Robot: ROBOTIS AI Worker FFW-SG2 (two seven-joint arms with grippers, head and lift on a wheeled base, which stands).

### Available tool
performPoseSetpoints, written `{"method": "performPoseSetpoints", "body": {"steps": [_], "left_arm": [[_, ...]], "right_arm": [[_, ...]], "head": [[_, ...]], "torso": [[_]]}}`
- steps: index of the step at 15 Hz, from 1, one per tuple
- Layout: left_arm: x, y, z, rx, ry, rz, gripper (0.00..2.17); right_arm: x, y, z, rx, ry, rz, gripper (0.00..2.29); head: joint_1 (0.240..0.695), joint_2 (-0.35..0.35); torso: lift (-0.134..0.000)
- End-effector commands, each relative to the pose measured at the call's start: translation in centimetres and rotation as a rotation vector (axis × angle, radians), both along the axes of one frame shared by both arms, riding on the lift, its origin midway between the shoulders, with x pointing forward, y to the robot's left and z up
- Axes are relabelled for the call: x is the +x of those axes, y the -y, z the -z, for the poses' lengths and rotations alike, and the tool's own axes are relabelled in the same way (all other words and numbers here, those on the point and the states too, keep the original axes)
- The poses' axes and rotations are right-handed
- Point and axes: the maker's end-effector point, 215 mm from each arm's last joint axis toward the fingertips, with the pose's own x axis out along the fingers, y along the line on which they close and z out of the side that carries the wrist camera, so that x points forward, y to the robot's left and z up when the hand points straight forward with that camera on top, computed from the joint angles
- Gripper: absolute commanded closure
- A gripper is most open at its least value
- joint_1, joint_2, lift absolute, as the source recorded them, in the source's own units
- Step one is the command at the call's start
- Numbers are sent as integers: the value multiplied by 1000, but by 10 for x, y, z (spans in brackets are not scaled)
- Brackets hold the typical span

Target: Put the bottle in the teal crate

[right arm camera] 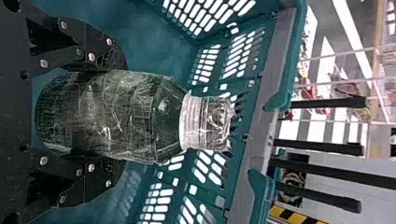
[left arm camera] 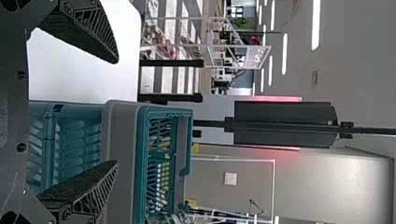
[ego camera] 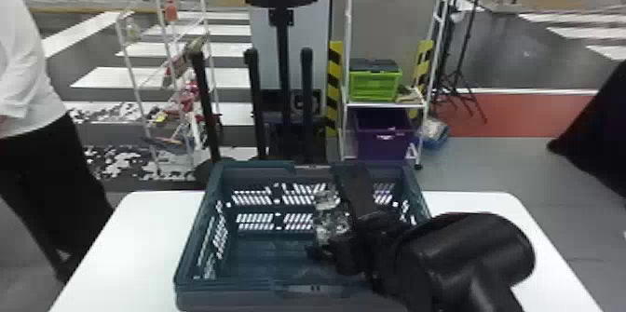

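Beyond the counter, a white top with rounded corners [ego camera: 125, 250], white stripes cross the dark floor, and a white-framed rack [ego camera: 381, 105] holds a lime-green folding crate [ego camera: 375, 85] above a deep purple bin [ego camera: 384, 136]. Yellow-and-black striped bands [ego camera: 334, 87] flank it, and a black tripod [ego camera: 459, 76] stands to its right.

On the counter sits the teal plastic crate [ego camera: 223, 283] with slotted walls and a grey band around its upper part. I have my right claw [ego camera: 336, 240] down inside it, toward the right side, clamped on the dark bottle wrapped in clear, crinkled film [right arm camera: 112, 116]. One black finger presses each side of its body; its white cap [right arm camera: 198, 122] points up, toward the far wall's rim. I can't tell whether the bottle's base touches the crate's floor.

My left claw [left arm camera: 116, 112] has its two fingers spread wide with nothing between them, facing the crate's outer side.
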Motion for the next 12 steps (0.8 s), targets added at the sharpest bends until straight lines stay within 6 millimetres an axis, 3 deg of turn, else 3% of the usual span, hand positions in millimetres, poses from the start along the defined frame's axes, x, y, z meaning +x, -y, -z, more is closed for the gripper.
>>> {"method": "performPoseSetpoints", "body": {"steps": [1, 4, 6, 7, 8, 9, 12], "left_arm": [[1, 0, -1, 1, 3, 1, 117], [1, 0, 0, 0, 1, 0, 117], [1, 0, -1, 0, 2, 1, 117], [1, 0, -1, -1, 4, 1, 117], [1, 0, -1, -1, 4, 1, 117], [1, 0, 0, 0, 1, 1, 117], [1, 1, -2, -2, 4, 1, 117]], "right_arm": [[0, -4, 7, -5, -18, -3, 2283], [0, -3, 10, -7, -25, 0, 2256], [0, -5, 9, -2, -26, -2, 2111], [0, -4, 10, -5, -26, 2, 1757], [0, -3, 10, -8, -25, 4, 599], [1, -4, 9, -7, -24, 4, -1], [2, -3, 6, -3, -16, 4, 39]], "head": [[499, 0], [499, 0], [499, 0], [499, 0], [499, 0], [499, 0], [499, 0]], "torso": [[0], [0], [0], [0], [0], [0], [0]]}}
